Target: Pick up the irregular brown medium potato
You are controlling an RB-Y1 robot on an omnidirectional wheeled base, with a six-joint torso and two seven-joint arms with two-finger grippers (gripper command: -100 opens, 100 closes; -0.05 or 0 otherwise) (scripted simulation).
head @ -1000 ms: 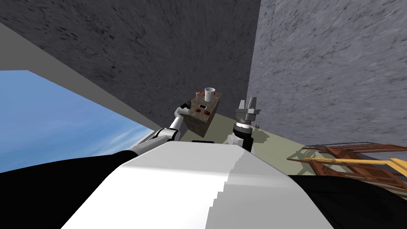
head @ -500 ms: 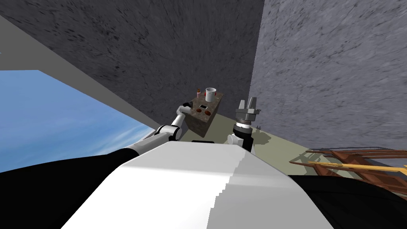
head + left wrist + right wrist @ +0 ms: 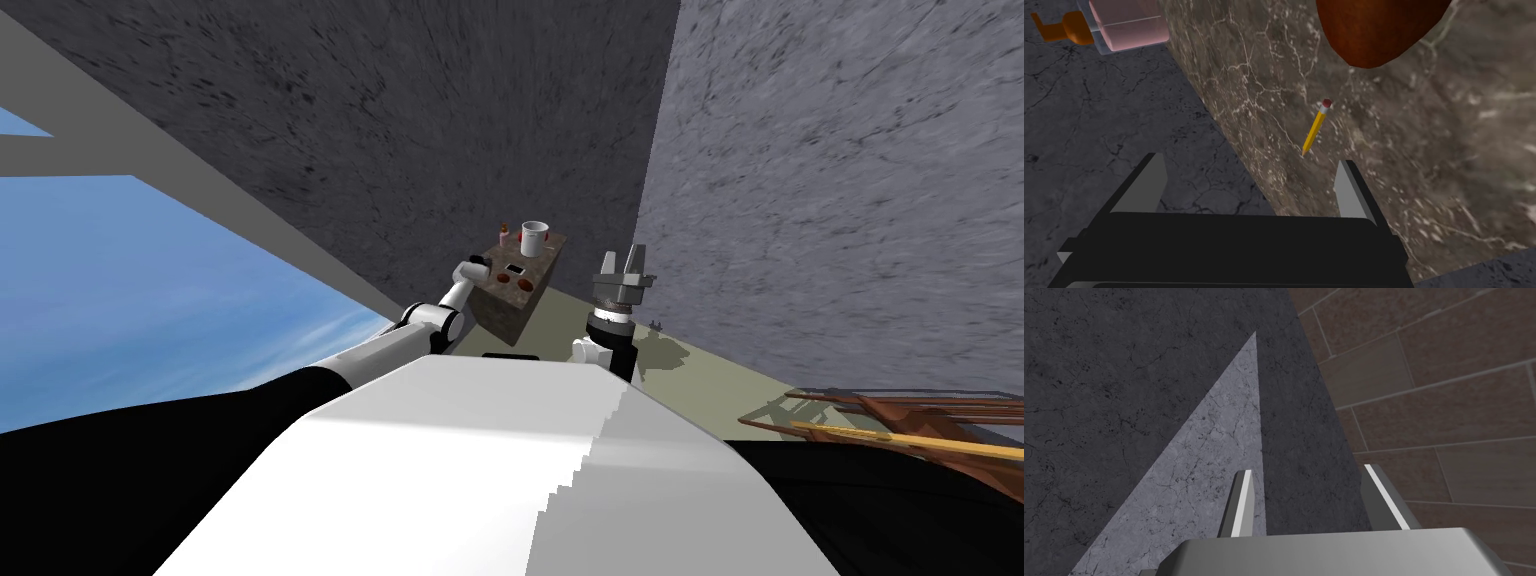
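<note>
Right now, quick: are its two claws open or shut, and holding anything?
Left gripper: open, holding nothing.
Right gripper: open, holding nothing.

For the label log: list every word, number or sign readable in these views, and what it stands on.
No readable text anywhere.
pencil: plain yellow, no print.
pink bottle: no label visible.
white cup: red patches at its sides, too small to read.
potato: unmarked.

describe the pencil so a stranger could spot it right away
Find the brown marble table. On it, just ahead of the open left gripper, short of the potato, lies the pencil: thin, yellow, red eraser, unlike the pink bottle.
</note>
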